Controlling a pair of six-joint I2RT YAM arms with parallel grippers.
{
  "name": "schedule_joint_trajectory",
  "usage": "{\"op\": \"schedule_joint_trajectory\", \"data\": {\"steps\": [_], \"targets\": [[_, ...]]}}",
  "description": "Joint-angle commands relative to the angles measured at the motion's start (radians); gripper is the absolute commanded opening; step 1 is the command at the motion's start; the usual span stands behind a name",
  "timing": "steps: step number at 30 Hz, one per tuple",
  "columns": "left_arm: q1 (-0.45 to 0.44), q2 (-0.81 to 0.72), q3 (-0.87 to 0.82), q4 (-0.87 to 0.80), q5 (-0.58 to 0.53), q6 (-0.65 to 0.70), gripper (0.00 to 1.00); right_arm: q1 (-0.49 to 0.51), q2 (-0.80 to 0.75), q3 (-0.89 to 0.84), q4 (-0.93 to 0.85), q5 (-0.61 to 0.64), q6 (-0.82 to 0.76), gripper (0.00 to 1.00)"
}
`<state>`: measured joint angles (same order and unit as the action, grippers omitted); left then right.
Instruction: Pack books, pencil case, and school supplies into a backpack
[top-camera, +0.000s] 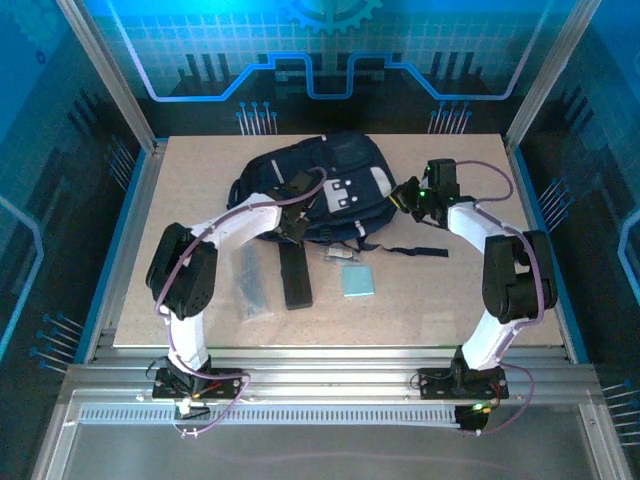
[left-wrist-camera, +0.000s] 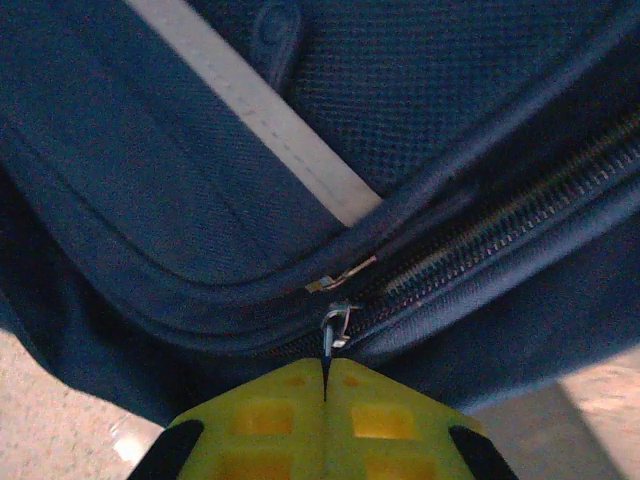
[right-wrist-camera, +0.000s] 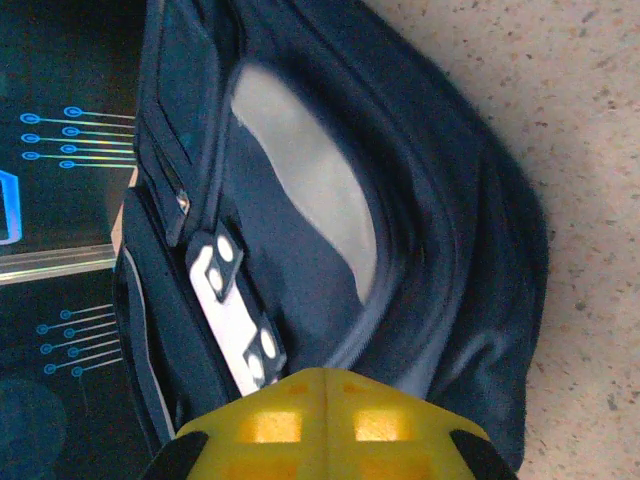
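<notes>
**A:** Left arm's bent elbow-out to the left, forearm reaching across onto the backpack (top-camera: 340, 170). The left gripper (left-wrist-camera: 325, 385) has its yellow fingers pressed together, pinching the zipper pull (left-wrist-camera: 338, 322).

**B:** And the right arm arcs in from the other side, right gripper (right-wrist-camera: 320, 385) low over the bag's right flank, fingers closed tight (whether fabric is caught, I can't tell).

**A:** The backpack lies flat, front up, at the far middle of the table (top-camera: 450, 310). Its inside is hidden.

**B:** In front of it, the black pencil case (top-camera: 296, 278) runs near-to-far, with the clear plastic pouch (top-camera: 253, 285) just beside it on the left, roughly parallel. The light-blue pad (top-camera: 356, 283) and silvery clip (top-camera: 340, 255) lie to the right.
</notes>
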<state>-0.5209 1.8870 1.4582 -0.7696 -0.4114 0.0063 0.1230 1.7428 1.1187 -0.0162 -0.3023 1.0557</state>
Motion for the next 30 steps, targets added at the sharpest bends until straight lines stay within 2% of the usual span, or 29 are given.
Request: {"op": "schedule_joint_trajectory", "data": {"steps": [1, 3, 5, 8, 11, 14, 18, 22, 26, 30], "targets": [[-0.035, -0.078, 0.000, -0.024, 0.087, -0.060, 0.00, 0.036, -0.009, 0.025, -0.030, -0.001, -0.033, 0.00], [-0.045, -0.079, 0.036, -0.022, 0.136, -0.092, 0.00, 0.047, -0.018, 0.016, -0.025, -0.015, -0.025, 0.00], [-0.055, -0.081, 0.076, -0.021, 0.180, -0.114, 0.00, 0.057, -0.025, -0.002, 0.000, -0.048, 0.003, 0.06], [-0.071, -0.087, 0.134, -0.011, 0.252, -0.143, 0.00, 0.085, -0.030, -0.026, 0.040, -0.106, 0.065, 0.27], [-0.096, -0.084, 0.200, -0.013, 0.273, -0.152, 0.00, 0.125, -0.032, -0.057, 0.094, -0.153, 0.140, 0.51], [-0.113, -0.071, 0.257, -0.013, 0.295, -0.156, 0.00, 0.165, -0.019, -0.086, 0.160, -0.206, 0.224, 0.62], [-0.139, -0.030, 0.312, -0.014, 0.300, -0.136, 0.00, 0.208, 0.009, -0.107, 0.238, -0.239, 0.315, 0.67], [-0.164, 0.004, 0.338, -0.033, 0.297, -0.117, 0.00, 0.218, 0.042, -0.110, 0.274, -0.188, 0.359, 0.67], [-0.166, -0.004, 0.316, -0.031, 0.285, -0.118, 0.00, 0.229, 0.098, -0.063, 0.280, -0.200, 0.363, 0.66], [-0.162, -0.030, 0.279, -0.029, 0.228, -0.134, 0.00, 0.219, 0.056, -0.058, 0.187, -0.160, 0.286, 0.66]]}}
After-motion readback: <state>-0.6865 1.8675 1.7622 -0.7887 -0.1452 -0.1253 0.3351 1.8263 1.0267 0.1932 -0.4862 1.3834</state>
